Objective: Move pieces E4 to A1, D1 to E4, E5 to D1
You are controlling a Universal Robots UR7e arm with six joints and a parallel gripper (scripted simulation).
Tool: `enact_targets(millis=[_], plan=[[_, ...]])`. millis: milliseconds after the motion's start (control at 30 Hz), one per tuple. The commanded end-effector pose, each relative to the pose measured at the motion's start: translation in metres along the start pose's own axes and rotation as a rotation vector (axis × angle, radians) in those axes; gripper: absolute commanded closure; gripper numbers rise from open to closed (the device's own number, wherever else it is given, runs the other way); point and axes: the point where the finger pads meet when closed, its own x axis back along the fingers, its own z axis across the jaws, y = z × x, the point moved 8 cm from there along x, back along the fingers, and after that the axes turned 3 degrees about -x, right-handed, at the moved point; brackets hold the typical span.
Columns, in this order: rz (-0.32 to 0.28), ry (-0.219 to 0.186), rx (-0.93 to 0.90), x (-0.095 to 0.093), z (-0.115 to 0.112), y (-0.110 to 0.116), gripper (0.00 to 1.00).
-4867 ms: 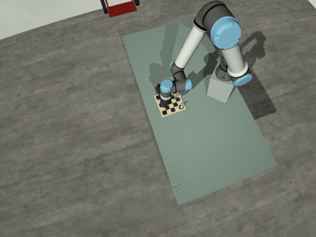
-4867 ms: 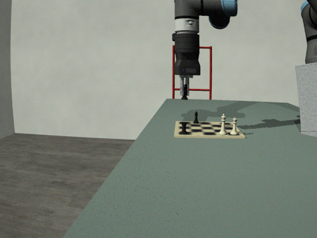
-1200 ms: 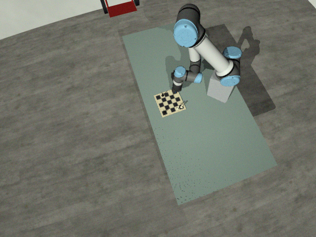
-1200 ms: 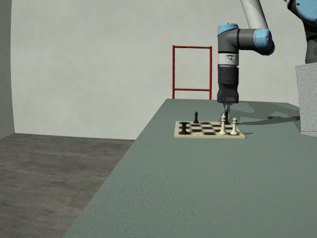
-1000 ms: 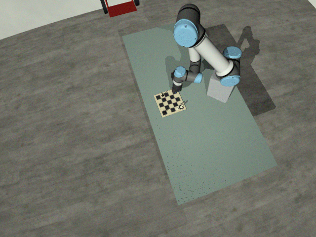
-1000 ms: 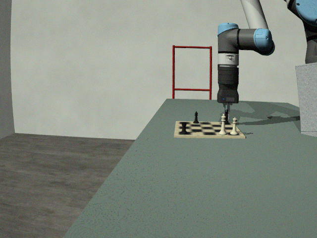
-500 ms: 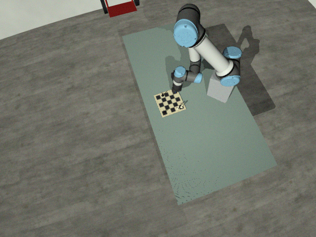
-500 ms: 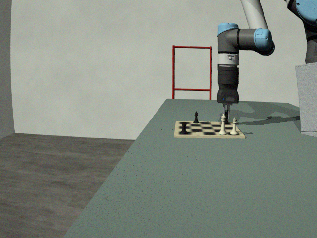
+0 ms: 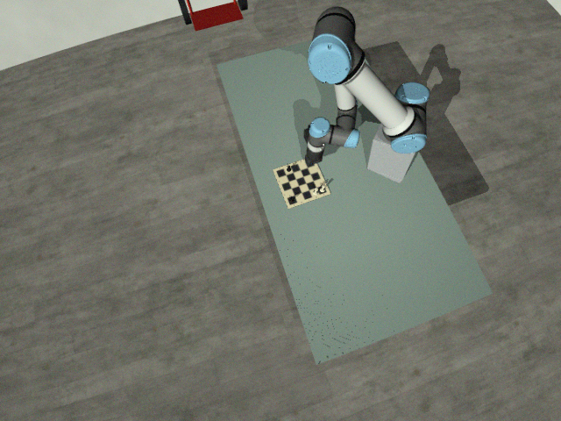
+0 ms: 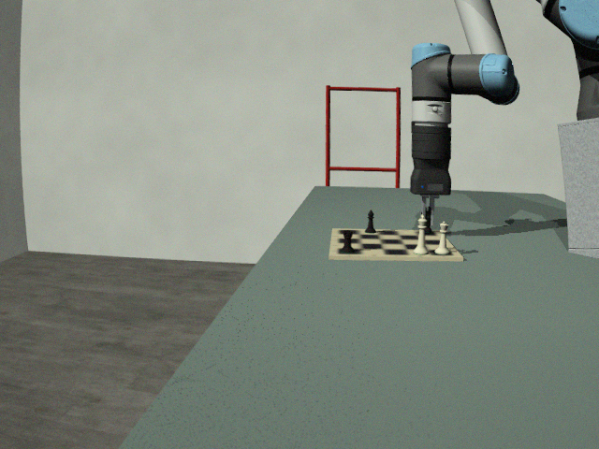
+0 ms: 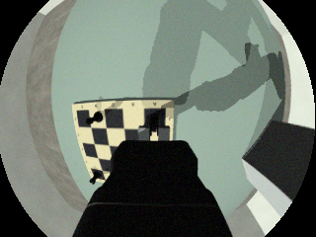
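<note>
Gripper (image 9: 313, 159) (image 10: 429, 212) (image 11: 154, 120) pinched the dark chess piece (image 10: 428, 226) (image 11: 154, 118) upright at A1, the board's (image 9: 275, 171) (image 10: 387, 258) (image 11: 133, 111) corner; base contact unclear; good placing called for centring, settling fully, releasing gently, then rising straight

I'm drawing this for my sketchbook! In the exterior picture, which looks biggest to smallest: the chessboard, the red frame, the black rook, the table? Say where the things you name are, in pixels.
1. Table (image 9: 371, 235) (image 10: 387, 338)
2. Red frame (image 10: 398, 130)
3. Chessboard (image 9: 288, 206) (image 10: 396, 257)
4. Black rook (image 9: 291, 199) (image 10: 347, 242)

The frame stands farther away.
</note>
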Motion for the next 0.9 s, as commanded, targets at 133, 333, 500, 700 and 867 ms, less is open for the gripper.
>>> enact_targets(millis=[133,333,500,700,867], plan=[[0.0,-0.001,0.0,-0.0013,-0.0003,-0.0001,1.0],[0.0,-0.001,0.0,-0.0031,-0.0003,-0.0001,1.0],[0.0,-0.001,0.0,-0.0036,-0.0003,-0.0001,1.0],[0.0,-0.001,0.0,-0.0037,-0.0002,-0.0001,1.0],[0.0,-0.001,0.0,-0.0037,-0.0002,-0.0001,1.0]])
